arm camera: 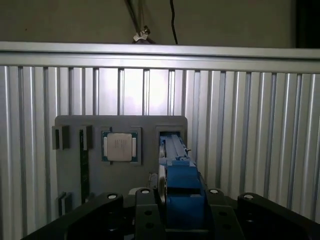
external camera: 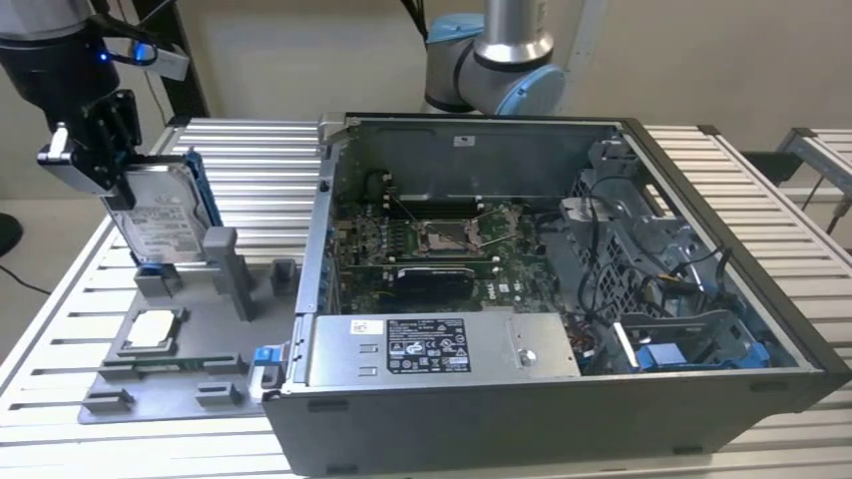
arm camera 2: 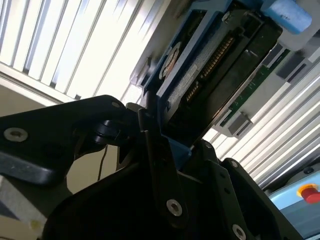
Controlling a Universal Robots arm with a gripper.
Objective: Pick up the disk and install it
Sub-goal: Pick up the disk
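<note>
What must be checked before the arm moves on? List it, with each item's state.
1. Grip: the gripper is shut on the disk, with fingers on both sides of its blue bracket: ok.
2. Disk stands upright in the exterior view: ok.
3. Disk's lower edge free of the grey fixture: cannot tell, since it sits right at the holder.
4. Computer case open on top, inside exposed: ok.
5. Drive bay in the case free to take the disk: cannot tell.
6. Chip lies on the fixture, apart from the disk: ok.
</note>
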